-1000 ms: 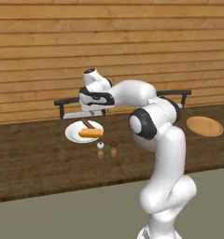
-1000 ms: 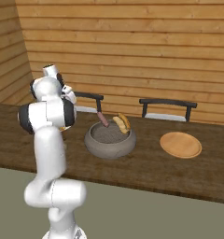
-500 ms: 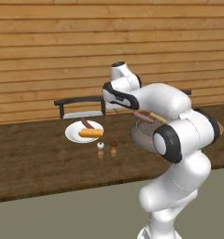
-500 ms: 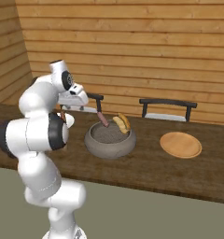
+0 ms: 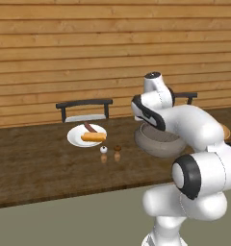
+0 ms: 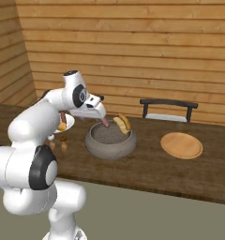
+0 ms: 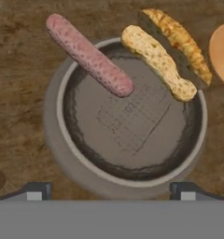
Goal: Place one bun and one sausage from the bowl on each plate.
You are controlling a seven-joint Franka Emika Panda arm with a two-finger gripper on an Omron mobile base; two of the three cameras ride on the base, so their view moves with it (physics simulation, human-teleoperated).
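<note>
Beside white plate (image 5: 79,139): two small shakers (image 5: 104,150) | bowl (image 7: 58,140): one sausage (image 7: 88,54), one bun (image 7: 158,60) | gripper (image 7: 111,190) fingers apart, empty

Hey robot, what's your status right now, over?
Pincer open, empty, over the bowl. Sausage and bun lean on its rim. White plate served, wooden plate bare. Nothing in the way.

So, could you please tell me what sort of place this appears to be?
Probably a simulated dining corner of a kitchen: a long dark wooden table before plank walls, chairs tucked behind it, and a white plate and grey stone bowl with buns and sausages.
</note>
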